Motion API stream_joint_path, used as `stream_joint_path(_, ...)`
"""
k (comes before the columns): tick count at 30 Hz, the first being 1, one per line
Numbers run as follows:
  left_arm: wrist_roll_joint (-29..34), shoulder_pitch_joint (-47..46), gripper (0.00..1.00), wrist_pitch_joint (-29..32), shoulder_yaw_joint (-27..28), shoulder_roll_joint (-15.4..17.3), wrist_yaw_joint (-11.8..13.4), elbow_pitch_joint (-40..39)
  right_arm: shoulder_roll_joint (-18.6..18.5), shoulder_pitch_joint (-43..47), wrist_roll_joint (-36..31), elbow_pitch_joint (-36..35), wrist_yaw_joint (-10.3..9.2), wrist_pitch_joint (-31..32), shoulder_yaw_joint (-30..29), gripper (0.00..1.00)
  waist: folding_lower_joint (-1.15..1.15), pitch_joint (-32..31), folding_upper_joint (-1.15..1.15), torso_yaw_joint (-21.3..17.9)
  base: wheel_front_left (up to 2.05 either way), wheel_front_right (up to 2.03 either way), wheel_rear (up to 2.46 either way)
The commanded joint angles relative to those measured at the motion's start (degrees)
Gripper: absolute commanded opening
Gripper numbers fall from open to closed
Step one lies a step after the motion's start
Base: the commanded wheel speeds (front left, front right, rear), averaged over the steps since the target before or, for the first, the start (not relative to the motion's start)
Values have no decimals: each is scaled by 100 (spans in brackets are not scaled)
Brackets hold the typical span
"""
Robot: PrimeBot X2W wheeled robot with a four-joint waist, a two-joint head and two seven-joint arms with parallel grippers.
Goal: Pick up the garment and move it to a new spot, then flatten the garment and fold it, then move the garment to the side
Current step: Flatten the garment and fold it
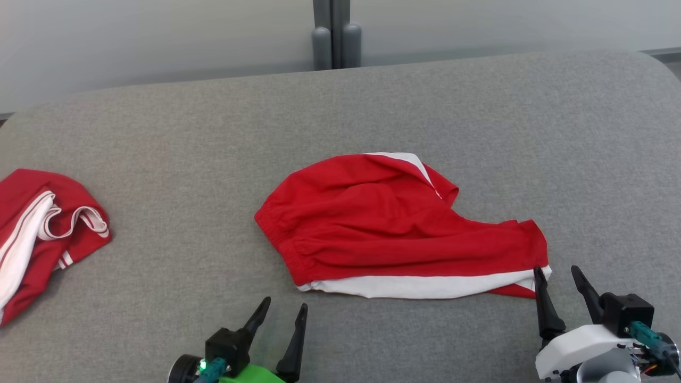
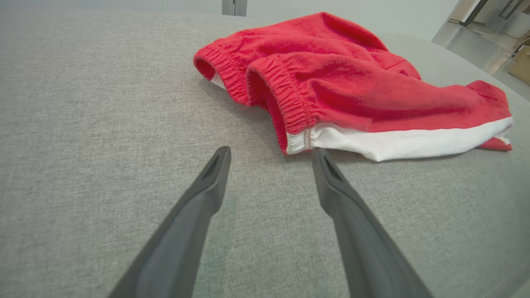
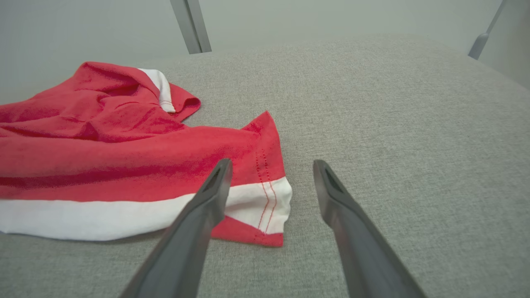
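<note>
Far left on the table [image 1: 159,122]: a second red-and-white heap [image 1: 48,229], well apart from the work.

Next, at the near edge, the left gripper [image 1: 285,304]: spread wide, nothing between the tips, aimed up and right at the shorts [image 1: 393,223].

Mid-table for those: red with a white side band, long axis running left to right. Waistband [image 2: 285,103] at the left end, leg hem [image 3: 269,198] at the right. Rumpled along the far side, with a flap turned over, so probably flattening ahead rather than folding.

At the right end, the right gripper [image 1: 557,269]: also spread and empty, straddling the hem corner. Left finger over the cloth, right finger over bare table. Nearer of the two, with the left one just short of the waistband corner. Likely a grasp at each end, then a pull apart along that axis.

From the left wrist: gathered elastic standing open in two loops, flat-looking from the head. From the right wrist: double stitching at the hem and a red under-layer poking out below the white band. Contact between finger and cloth: cannot tell.
</note>
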Motion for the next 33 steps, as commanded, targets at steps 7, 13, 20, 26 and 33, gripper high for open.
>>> stream_joint_path(7, -322, -369, 100, -4, -309, 165, -15, 141, -20, -142, 2, 34, -4, -12, 57, 100, 0, 300, 0, -297, 0, 0, 0)
stream_joint_path(13, -415, -546, 100, -4, -335, 222, -15, 258, -19, -212, 39, 19, -5, -12, 76, 100, 0, 422, 0, -412, 0, 0, 0)
stream_joint_path(20, -468, -645, 0, -4, -340, 289, -15, 290, -19, -254, 59, 21, -4, -12, 135, 100, 0, 503, 0, -419, 0, 0, 0)
stream_joint_path(26, -597, -661, 0, -4, -435, 302, -15, 245, -19, -328, 78, 39, -4, -12, 252, 100, 0, 545, 0, -370, 0, 0, 0)
stream_joint_path(33, -673, -683, 0, -4, -490, 350, -15, 178, -20, -447, 55, 226, -4, -12, 384, 100, 0, 604, 0, -298, 0, 0, 0)
